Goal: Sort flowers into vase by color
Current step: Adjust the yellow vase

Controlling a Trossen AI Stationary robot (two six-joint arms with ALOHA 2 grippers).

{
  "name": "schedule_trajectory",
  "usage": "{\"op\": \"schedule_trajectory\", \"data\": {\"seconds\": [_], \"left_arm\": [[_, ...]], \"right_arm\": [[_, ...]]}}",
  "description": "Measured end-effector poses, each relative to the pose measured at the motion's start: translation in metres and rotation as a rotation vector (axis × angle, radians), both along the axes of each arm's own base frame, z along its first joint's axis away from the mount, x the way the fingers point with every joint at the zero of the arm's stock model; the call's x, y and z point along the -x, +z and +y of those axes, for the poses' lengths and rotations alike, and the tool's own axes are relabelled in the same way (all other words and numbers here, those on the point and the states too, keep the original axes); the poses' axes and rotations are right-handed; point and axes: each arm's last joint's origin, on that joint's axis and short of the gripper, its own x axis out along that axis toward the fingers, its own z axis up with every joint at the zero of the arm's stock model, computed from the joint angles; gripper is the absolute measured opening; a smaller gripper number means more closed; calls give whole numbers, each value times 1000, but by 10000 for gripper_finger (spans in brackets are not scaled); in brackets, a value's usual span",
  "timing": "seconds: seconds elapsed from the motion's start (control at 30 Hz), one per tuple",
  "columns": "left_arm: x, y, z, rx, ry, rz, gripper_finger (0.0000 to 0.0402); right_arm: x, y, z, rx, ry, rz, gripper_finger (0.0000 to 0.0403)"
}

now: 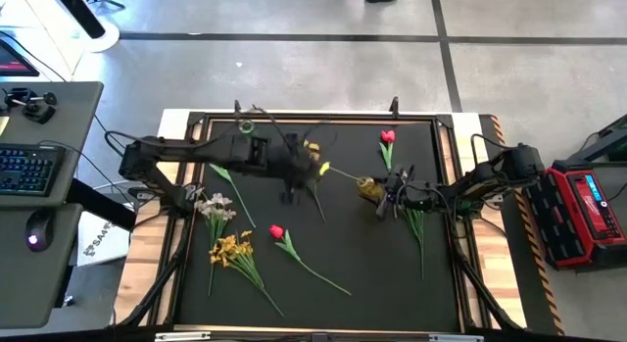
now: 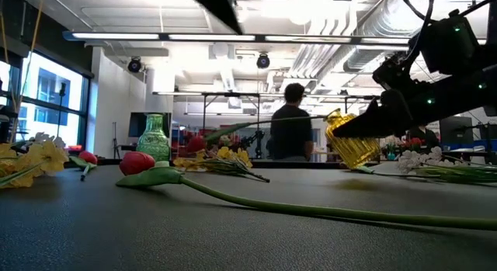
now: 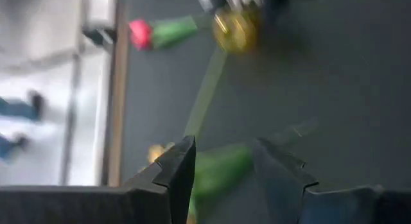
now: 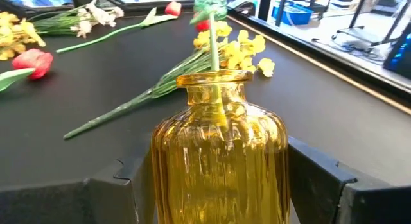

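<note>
High: R claw (image 1: 392, 195) clamps yellow vase (image 1: 369, 190) mid surface (image 1: 431, 283); red tulip (image 1: 315, 166) stem in its mouth.
L wrist: L claw (image 3: 225, 163) part open, green stem (image 3: 218, 172) between fingers, grip unclear.
R wrist: vase tilted.

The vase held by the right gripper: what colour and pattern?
Amber-yellow ribbed glass vase; the right wrist view shows it best.
</note>
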Motion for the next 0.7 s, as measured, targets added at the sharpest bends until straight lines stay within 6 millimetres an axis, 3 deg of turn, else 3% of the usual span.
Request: {"op": "schedule_trajectory", "data": {"seconds": [0.17, 0.33, 0.5, 0.7], "left_arm": [[10, -35, -25, 123, 7, -108, 122], [18, -98, -46, 299, -70, -414, 120], [26, -160, -36, 347, -60, -722, 120], [19, -187, -14, 264, -75, -913, 150]], "right_arm": [[-2, 8, 1, 41, 17, -65, 238], [-4, 19, 5, 78, 75, -165, 238], [-6, 27, 7, 73, 128, -261, 238], [-7, 33, 8, 90, 166, -352, 238]]}}
